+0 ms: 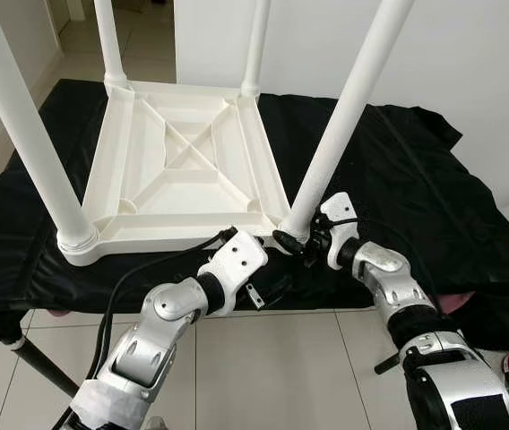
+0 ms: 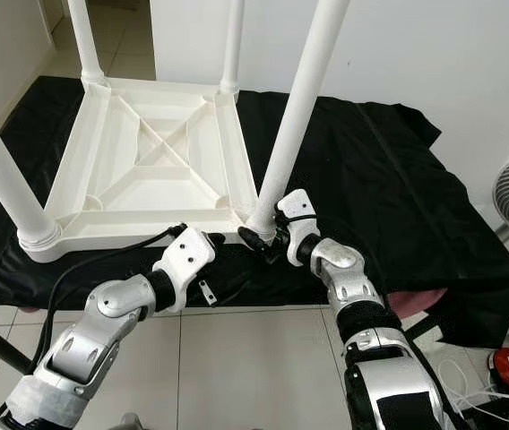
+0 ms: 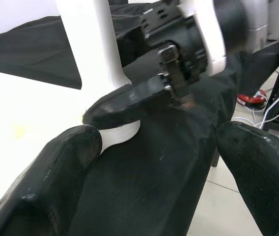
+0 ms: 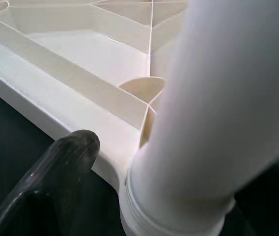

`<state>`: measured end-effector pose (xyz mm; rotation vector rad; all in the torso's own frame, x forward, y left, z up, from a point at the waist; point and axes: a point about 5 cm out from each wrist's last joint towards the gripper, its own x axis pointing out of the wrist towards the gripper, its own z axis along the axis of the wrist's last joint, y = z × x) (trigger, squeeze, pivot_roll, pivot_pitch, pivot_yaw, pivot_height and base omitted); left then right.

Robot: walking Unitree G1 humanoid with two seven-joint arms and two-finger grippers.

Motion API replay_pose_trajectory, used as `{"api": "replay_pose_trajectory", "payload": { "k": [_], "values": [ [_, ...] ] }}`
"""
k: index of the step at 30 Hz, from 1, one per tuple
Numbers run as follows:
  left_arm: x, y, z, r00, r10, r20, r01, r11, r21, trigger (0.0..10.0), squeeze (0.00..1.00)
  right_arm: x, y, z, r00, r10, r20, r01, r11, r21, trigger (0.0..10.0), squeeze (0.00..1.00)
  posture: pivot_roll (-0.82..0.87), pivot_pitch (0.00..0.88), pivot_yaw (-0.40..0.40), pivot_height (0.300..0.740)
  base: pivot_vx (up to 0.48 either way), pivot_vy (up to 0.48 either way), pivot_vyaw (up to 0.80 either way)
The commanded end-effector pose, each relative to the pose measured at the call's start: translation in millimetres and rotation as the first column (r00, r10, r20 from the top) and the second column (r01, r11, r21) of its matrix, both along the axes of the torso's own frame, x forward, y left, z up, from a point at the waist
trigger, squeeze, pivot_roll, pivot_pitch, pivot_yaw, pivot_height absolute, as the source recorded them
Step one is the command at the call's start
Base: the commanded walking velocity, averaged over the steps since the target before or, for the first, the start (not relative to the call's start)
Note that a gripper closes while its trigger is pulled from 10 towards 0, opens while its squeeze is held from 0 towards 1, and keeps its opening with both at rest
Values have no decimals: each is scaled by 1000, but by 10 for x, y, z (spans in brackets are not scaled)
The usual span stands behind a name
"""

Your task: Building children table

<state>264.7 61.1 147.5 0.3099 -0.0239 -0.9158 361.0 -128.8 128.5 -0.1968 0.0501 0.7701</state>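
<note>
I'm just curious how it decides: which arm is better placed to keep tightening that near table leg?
Probably the right. The right gripper is already at the base of the near white leg, one finger against its collar. The left gripper hangs open beside the upturned tabletop, touching nothing.

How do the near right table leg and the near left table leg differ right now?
The near right table leg has the right gripper at its base; the near left table leg has no gripper at it. The right one leans rightward in the head views, the left one leftward. Both are white and seated in corner sockets of the upturned tabletop.
</note>
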Motion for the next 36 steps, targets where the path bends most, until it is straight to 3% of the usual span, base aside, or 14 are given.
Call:
{"api": "replay_pose_trajectory", "payload": {
  "k": [1, 2, 15, 16, 17, 28, 34, 36],
  "values": [
    [1, -18, 41, 1000, 6, 20, -6, 1000, -10, 10000, 0, 3, 32, -18, 1000, 22, -9, -23, 1000, -8, 9020, 0, 63, 4, -89, 740, 0, 0, 0],
    [1, -18, 42, 1000, 6, 20, -6, 1000, -10, 10000, 0, 9, 46, -19, 1000, 27, -11, -27, 1000, -6, 39, 0, 63, 4, -89, 740, 0, 0, 0],
    [-15, -18, 44, 1000, 16, 20, -15, 1000, -14, 10000, 0, -36, -12, -174, 997, 43, -68, -44, 999, -15, 0, 0, 64, 13, -95, 740, 0, 0, 0],
    [-17, -23, 41, 1000, 15, 18, -15, 1000, -15, 10000, 0, -47, -29, -194, 997, 35, -66, -36, 999, -18, 1216, 0, 61, 15, -96, 740, 0, 0, 0],
    [-18, -28, 38, 1000, 14, 17, -14, 1000, -16, 10000, 0, -55, -44, -208, 998, 21, -66, -21, 1000, -6, 10000, 0, 55, 18, -97, 740, 0, 0, 0],
    [-22, -47, 32, 1000, 9, 13, -8, 1000, -20, 10000, 0, -63, -57, -233, 991, -132, -20, 133, 990, 41, 10000, 0, 31, 29, -98, 740, 0, 0, 0],
    [-20, -43, 29, 1000, 9, 11, -9, 1000, -20, 10000, 0, -108, 46, -228, 981, -194, 15, 192, 977, 88, 10000, 0, 29, 33, -97, 740, 0, 0, 0],
    [-24, -44, 29, 1000, 8, 10, -8, 1000, -20, 10000, 0, -140, 150, -228, 972, -234, 9, 231, 964, 130, 10000, 0, 30, 36, -94, 740, 0, 0, 0]
  ]
}}
